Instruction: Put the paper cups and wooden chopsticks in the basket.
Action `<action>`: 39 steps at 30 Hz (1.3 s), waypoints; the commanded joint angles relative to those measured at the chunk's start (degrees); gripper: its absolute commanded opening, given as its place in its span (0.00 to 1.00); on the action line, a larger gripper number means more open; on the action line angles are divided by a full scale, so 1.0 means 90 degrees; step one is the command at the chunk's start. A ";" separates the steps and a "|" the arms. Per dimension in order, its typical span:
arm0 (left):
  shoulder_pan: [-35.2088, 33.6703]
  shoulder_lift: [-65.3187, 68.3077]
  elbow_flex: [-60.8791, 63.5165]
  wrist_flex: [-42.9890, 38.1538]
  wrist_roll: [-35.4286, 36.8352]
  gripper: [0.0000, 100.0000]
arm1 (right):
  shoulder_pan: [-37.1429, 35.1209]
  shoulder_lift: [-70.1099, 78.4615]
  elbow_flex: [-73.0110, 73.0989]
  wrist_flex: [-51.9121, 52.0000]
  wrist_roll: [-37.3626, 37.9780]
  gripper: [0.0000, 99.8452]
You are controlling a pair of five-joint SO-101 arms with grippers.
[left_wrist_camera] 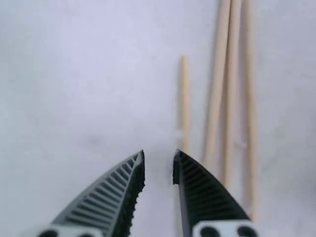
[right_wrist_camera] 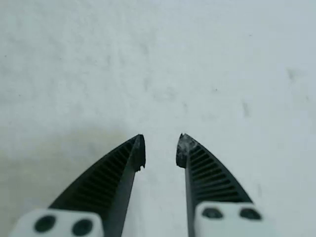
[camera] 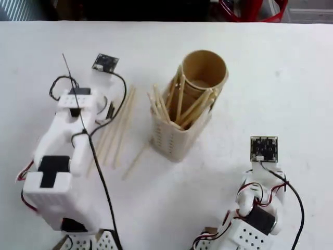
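Left wrist view is showing you the left tool (left_wrist_camera: 159, 165), jaws narrowly spread and gripping nothing, hanging right at the near end of one loose chopstick (left_wrist_camera: 183, 98). Its long axis is running straight away from the tips, with three more chopsticks (left_wrist_camera: 229, 89) lying alongside. All are resting on the surface (camera: 291, 62) on the left arm's side of the basket (camera: 174, 138), so that arm is nearer. The paper cup (camera: 204, 70) is standing inside the basket among more sticks. The right tool (right_wrist_camera: 160, 148), also slightly spread, is hovering over bare surface on the basket's opposite side.
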 commanded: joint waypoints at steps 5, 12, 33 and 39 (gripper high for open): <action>0.0083 0.1206 -0.1729 0.1074 -0.0078 0.13 | 0.0063 -0.0054 0.0059 -0.0112 0.0029 0.11; -0.0054 0.1802 -0.2813 0.1797 0.0068 0.09 | 0.0073 -0.0054 0.0059 -0.0112 0.0029 0.11; 0.0415 -0.0357 -0.0205 0.0215 -0.0313 0.12 | 0.0073 -0.0054 0.0059 -0.0112 0.0029 0.11; 0.0405 0.0435 -0.0908 0.0645 -0.0283 0.12 | 0.0073 -0.0054 0.0059 -0.0112 0.0029 0.11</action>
